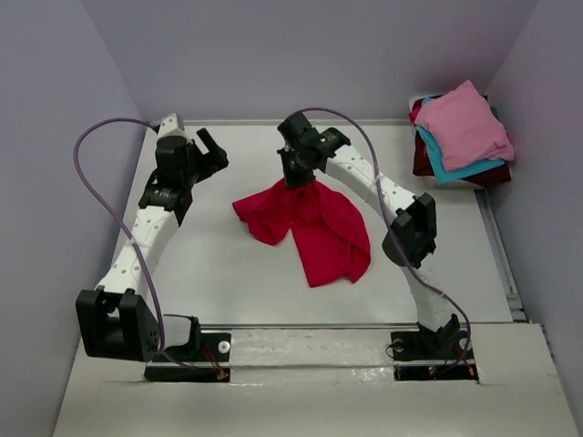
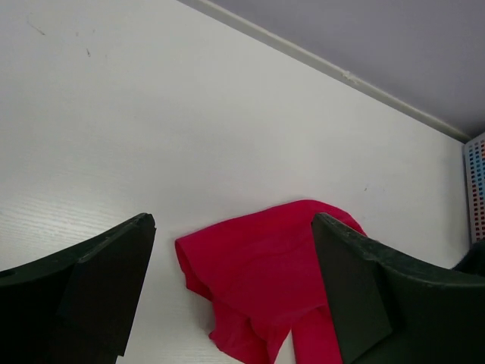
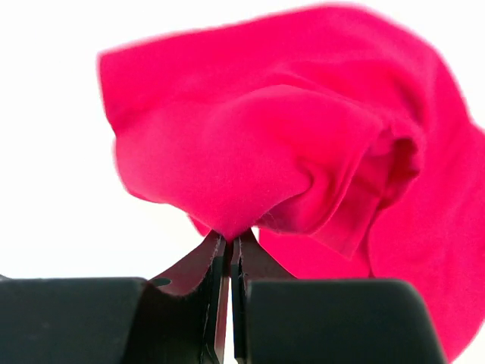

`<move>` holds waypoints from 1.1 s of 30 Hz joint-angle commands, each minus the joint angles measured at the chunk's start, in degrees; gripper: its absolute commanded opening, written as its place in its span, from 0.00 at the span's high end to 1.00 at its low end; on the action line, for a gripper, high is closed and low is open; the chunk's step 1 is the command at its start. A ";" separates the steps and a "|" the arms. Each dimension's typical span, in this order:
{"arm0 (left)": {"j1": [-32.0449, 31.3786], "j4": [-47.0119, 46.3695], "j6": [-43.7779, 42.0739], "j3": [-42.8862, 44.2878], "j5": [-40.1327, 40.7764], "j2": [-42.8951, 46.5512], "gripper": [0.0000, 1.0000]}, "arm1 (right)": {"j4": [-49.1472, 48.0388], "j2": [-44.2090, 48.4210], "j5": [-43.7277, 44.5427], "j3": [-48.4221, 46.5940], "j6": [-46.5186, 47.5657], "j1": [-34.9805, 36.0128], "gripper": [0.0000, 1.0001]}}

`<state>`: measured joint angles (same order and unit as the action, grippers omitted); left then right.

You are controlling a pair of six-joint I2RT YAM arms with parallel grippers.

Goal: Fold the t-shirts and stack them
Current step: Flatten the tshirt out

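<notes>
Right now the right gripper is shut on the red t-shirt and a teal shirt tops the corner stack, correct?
No: the top external view shows a pink shirt topping the stack, teal shirt beneath. The right gripper is shut on the red t-shirt.

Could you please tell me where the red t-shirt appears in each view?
Top external: red t-shirt mid-table, pinched by the right claw.
Left wrist: bottom centre, between the fingers of the open left claw.
Right wrist: fills the upper frame, above the shut right claw.
Shared landmark: the white table.
</notes>
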<state>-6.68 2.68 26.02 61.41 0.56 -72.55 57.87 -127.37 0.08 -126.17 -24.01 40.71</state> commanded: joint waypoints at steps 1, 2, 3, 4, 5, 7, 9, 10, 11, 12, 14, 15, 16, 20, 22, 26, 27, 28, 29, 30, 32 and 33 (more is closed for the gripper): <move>0.17 -2.33 -0.01 -1.20 -1.95 1.36 0.04 | 5.85 5.82 7.39 -12.85 2.04 0.51 0.93; 0.17 -2.24 -0.01 -1.46 -2.14 1.28 0.04 | 6.12 6.08 9.31 -15.74 2.21 0.51 0.93; 0.17 -2.24 -0.01 -1.64 -2.57 1.19 0.04 | 5.86 7.30 10.20 -16.47 2.47 0.51 0.93; 0.17 -2.06 0.08 -2.08 -2.75 1.19 0.04 | 5.33 8.10 11.16 -16.65 2.65 0.51 0.93; 0.17 -1.98 0.34 -2.34 -3.19 1.01 0.04 | 4.63 8.89 13.17 -15.78 2.83 0.51 0.93; -0.44 -1.63 0.35 -2.87 -3.46 0.84 0.04 | 2.00 11.25 15.21 -13.76 2.92 -0.80 0.93; -1.93 -1.27 0.08 -3.13 -2.76 0.92 0.04 | 1.28 11.79 17.23 -12.61 2.74 -2.29 0.93; -1.94 -1.01 0.00 -3.14 -2.58 0.92 0.04 | 1.46 11.80 17.85 -12.87 2.57 -2.30 0.93; -2.63 -0.83 -0.18 -3.05 -2.14 0.75 0.04 | 1.46 11.88 18.64 -13.13 2.39 -3.08 0.93; -2.64 -0.57 -0.27 -3.05 -2.14 0.75 0.04 | 1.11 12.14 18.56 -13.40 2.56 -3.09 0.93; -3.17 -0.39 -0.18 -3.13 -3.10 0.57 0.04 | 0.50 13.11 18.03 -13.66 3.18 -3.79 0.93; -3.86 -0.39 -0.18 -3.14 -3.80 0.31 0.04 | 0.23 13.20 17.85 -13.93 3.27 -4.32 0.93; -3.87 -0.31 -0.18 -3.14 -4.33 0.05 0.04 | 0.40 13.11 17.77 -14.28 3.44 -4.32 0.93; -5.89 -0.30 0.78 -3.40 -9.68 -3.11 0.04 | 2.16 11.62 17.50 -16.04 3.36 -4.32 0.93; -5.89 -0.04 1.66 -4.10 -10.92 -4.26 0.04 | 2.08 11.88 17.41 -15.34 2.92 -4.32 0.93; -6.51 -2.15 3.60 -7.00 -12.77 -4.61 0.04 | 0.50 14.78 20.57 -10.95 3.26 -4.32 0.93; -6.51 -2.24 3.77 -7.09 -12.95 -4.96 0.04 | 0.15 15.65 21.27 -10.59 3.35 -4.32 0.93; -7.03 -1.80 3.77 -7.00 -13.47 -5.84 0.04 | 0.23 16.01 22.32 -10.41 3.62 -4.32 0.93; -7.03 -1.54 3.77 -6.92 -13.74 -6.45 0.04 | 0.32 16.27 22.42 -10.50 3.79 -4.93 0.93; -7.03 -0.93 3.69 -6.74 -13.83 -6.89 0.04 | 0.49 16.63 22.68 -10.85 3.88 -4.94 0.93; -7.65 -1.01 3.77 -6.83 -13.92 -7.42 0.04 | 0.49 16.89 22.95 -11.03 3.88 -4.94 0.93; -7.65 -1.18 3.95 -6.91 -14.00 -7.43 0.04 | 0.84 17.07 23.12 -11.20 3.80 -4.94 0.93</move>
<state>-13.72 2.98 29.12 54.41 -11.44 -79.85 61.01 -115.07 19.90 -136.59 -20.95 36.05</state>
